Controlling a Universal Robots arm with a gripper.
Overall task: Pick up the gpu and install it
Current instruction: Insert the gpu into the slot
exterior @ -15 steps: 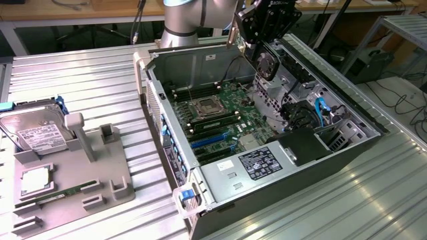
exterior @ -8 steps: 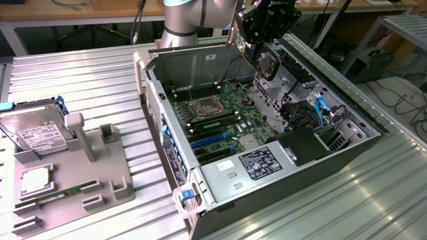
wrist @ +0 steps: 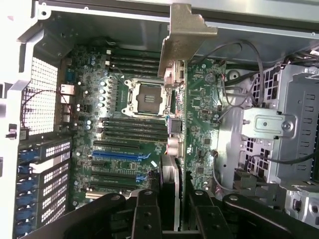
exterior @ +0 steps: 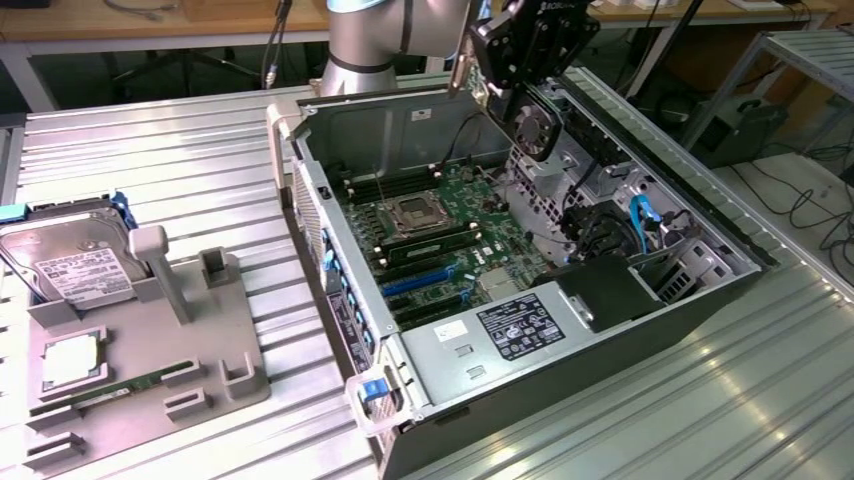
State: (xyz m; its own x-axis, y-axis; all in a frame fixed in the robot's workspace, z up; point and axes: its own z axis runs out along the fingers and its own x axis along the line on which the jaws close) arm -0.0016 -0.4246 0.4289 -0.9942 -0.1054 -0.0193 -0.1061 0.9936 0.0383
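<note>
Nothing readable tbh: print on the drive label (exterior: 80,272) and PSU sticker (exterior: 525,328) is too tiny.

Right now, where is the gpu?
The gpu is gripped by the gripper at the top of the exterior view, held over the open computer case and its motherboard, with its silvery bracket pointing away from the gripper.

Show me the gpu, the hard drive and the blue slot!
gpu (wrist: 187,35): wrist view, on its silver end bracket.
hard drive (exterior: 80,272): exterior view, on its white label.
blue slot (wrist: 115,155): wrist view, on its middle.
</note>
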